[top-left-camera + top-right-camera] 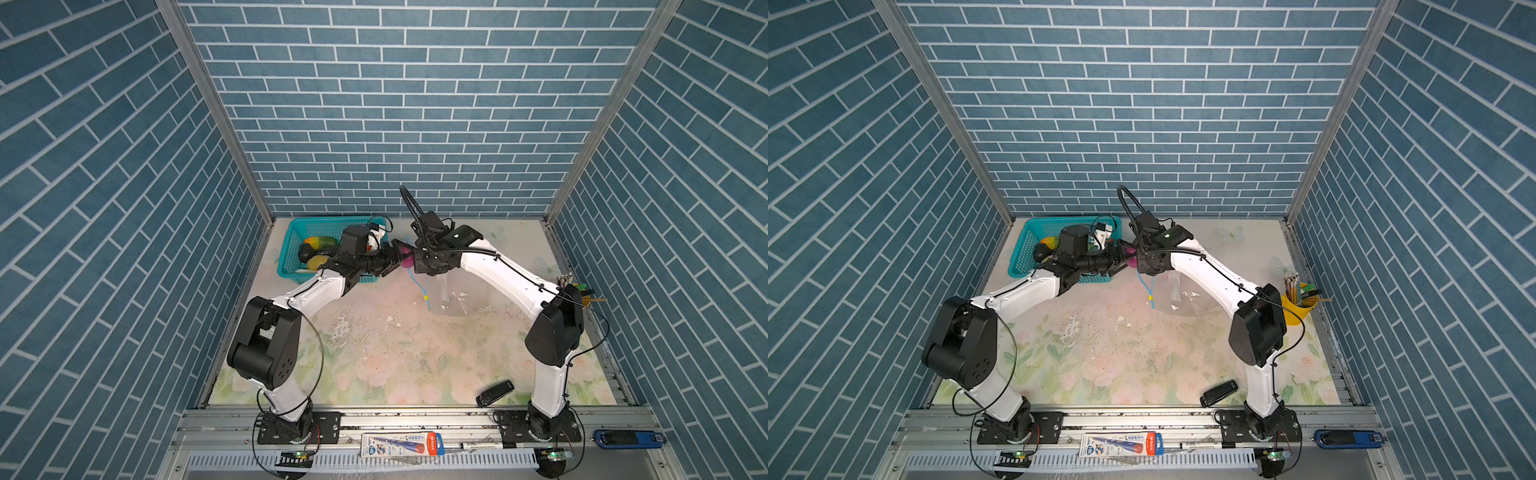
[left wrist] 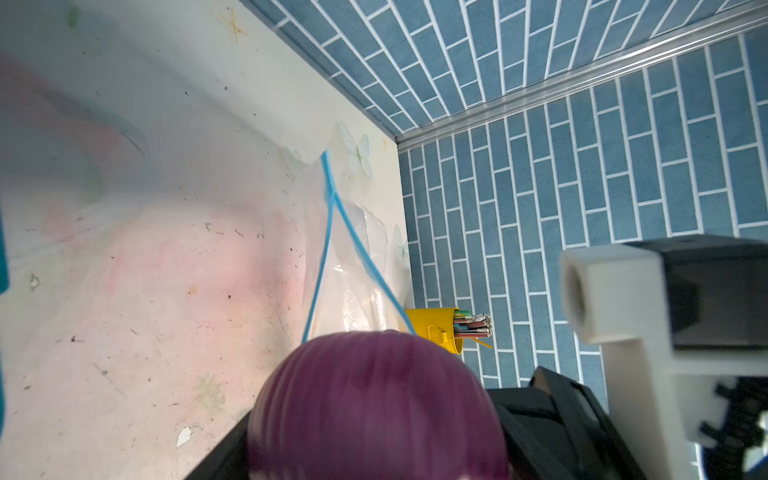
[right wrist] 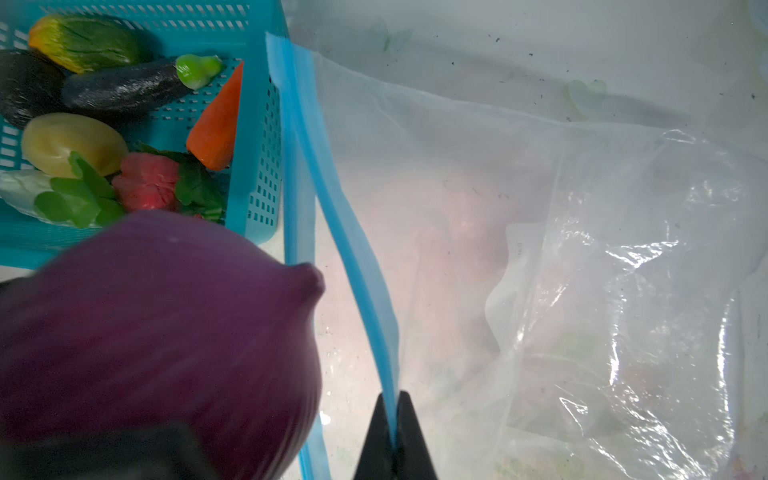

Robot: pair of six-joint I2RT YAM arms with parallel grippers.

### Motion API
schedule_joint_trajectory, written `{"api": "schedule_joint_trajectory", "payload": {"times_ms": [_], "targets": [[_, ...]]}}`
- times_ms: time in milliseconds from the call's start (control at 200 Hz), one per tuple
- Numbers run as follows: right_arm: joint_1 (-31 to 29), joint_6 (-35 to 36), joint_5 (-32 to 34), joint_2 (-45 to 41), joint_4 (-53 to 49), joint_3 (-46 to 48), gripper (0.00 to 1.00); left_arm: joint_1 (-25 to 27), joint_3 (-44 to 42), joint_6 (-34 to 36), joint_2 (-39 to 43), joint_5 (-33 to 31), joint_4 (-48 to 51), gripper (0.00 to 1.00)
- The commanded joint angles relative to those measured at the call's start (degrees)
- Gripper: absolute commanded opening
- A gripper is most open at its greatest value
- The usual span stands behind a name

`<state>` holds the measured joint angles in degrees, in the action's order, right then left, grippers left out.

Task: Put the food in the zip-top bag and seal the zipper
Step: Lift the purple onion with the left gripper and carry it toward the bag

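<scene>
Scuffed floral tabletop, blue brick-pattern walls; the left gripper grasps the purple onion, right gripper pinches the zipper; teal basket at eleven o'clock.

The basket sits at the back left of the tabletop. The bag lies just right of it, mid-tabletop, with its zipper edge turned toward the basket. The slider sits near the zipper's front end. The carrot and eggplant lie in the basket, the carrot against the wall nearest the bag. The onion hangs in the left end effector, between the basket and the bag's mouth. The right end effector pinches one zipper lip, lifted off the other. A cup stands at the right edge, and a device lies front right.
</scene>
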<state>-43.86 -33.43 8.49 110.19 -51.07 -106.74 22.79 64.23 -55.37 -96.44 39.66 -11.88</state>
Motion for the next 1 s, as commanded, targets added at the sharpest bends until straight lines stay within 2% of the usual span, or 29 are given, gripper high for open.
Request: {"api": "schedule_joint_trajectory", "payload": {"times_ms": [0,415,525,995], "targets": [[0.4,-2.1,-1.0,-2.7,1.9,1.8,0.0,0.2,-0.5,-1.7,-1.3,1.2,-4.9,0.57],[0.7,-2.5,-2.0,-3.8,3.1,3.1,0.0,1.2,-1.4,-3.0,-1.5,1.6,-6.3,0.57],[0.7,-2.2,-2.1,-4.3,3.4,3.3,0.0,0.6,-1.6,-0.4,-1.2,2.0,-3.0,0.57],[0.9,-2.5,-2.7,-5.5,5.4,4.7,0.0,1.0,-1.6,2.6,-1.3,1.4,1.2,0.57]]}}
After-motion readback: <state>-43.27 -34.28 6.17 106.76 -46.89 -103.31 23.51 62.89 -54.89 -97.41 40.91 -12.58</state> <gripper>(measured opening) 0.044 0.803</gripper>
